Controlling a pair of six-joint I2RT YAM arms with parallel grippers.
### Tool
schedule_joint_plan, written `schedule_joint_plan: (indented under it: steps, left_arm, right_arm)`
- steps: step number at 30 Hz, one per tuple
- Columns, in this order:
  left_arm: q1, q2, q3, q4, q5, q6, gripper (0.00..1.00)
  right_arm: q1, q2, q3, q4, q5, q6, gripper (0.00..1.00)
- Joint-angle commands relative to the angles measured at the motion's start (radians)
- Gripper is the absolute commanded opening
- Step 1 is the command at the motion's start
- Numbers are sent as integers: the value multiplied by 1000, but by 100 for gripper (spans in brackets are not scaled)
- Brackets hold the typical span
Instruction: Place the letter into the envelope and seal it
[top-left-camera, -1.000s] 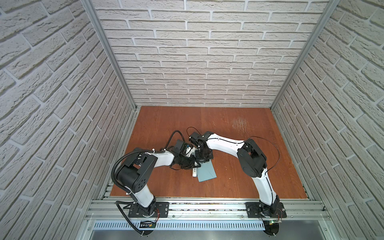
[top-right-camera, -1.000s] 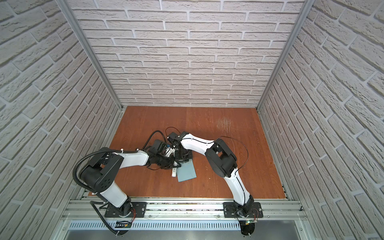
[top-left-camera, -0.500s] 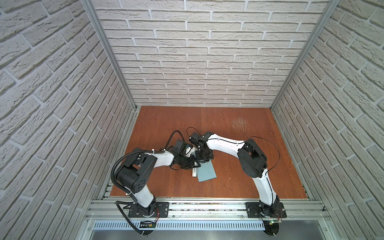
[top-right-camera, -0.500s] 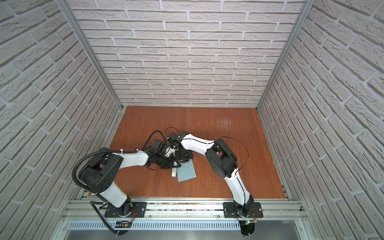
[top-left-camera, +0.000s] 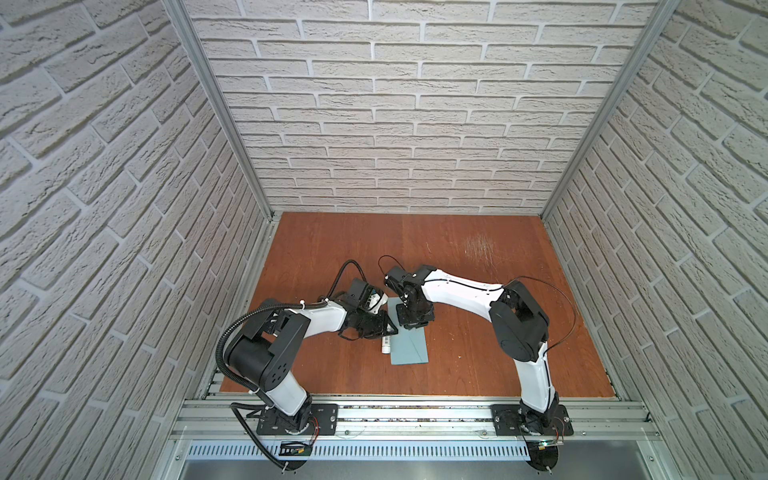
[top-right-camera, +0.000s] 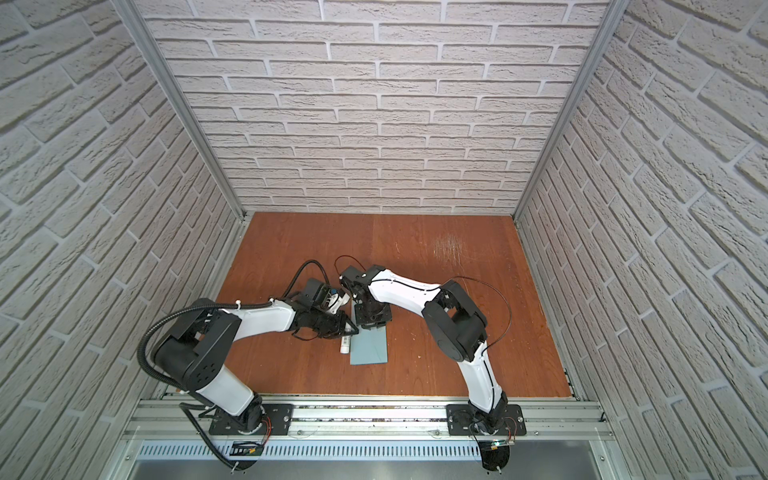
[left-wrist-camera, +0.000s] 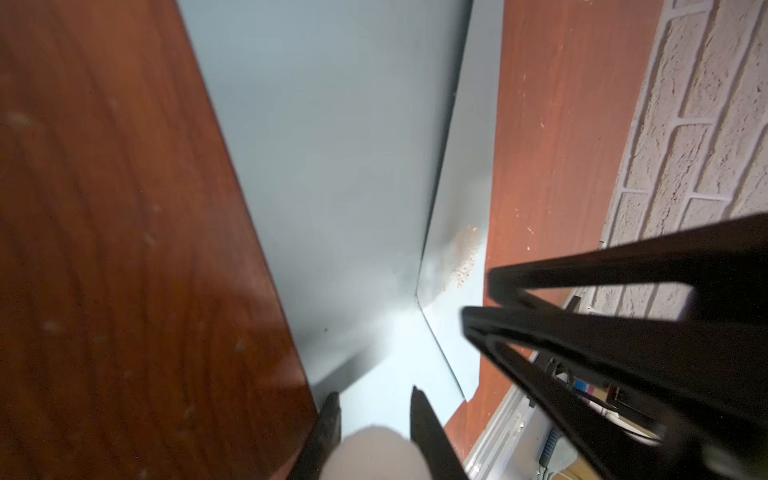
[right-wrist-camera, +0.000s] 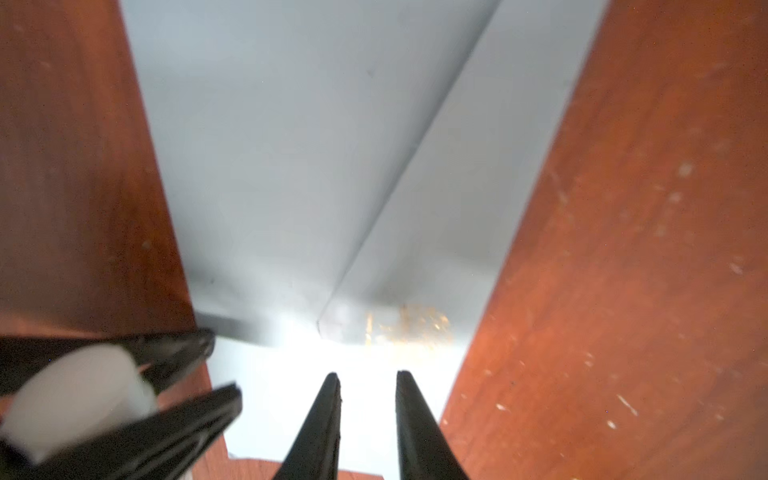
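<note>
**Both arms folded inward, grippers almost meeting**

The left arm (top-left-camera: 324, 322) reaches from its base toward the middle with its forearm low. The left gripper (top-left-camera: 390, 330) points to the right, and its fingers are clamped round a white stick (right-wrist-camera: 79, 399). The right arm (top-left-camera: 461, 291) bends at the elbow and stretches leftward, wrist turned down. The right gripper (top-left-camera: 411, 322) points downward just beside the left one. Its fingers (right-wrist-camera: 324, 415) stand parted with nothing between them.
</note>
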Motion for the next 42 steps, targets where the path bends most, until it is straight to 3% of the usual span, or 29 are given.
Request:
schedule_joint_plan:
  steps: [1,8,13,31,42]
  left_arm:
    - [7,-36,21,-76,-46,22,0]
    - [1,-110,72,-155,-67,30,0]
    - [-16,-146,99,-194,-85,30,0]
    - [-27,-19,62,-77,-66,2,0]
    - [-22,50,47,-28,-46,5,0]
  right_arm:
    - [-8,-149,-10,-41,40,-19,26]
    - [-31,-272,-80,-34,60,-24,24]
    - [-38,-286,-112,-13,56,-29,9]
    - [-39,26,34,34,-12,-64,5]
    - [-37,114,66,52,-48,-62,5]
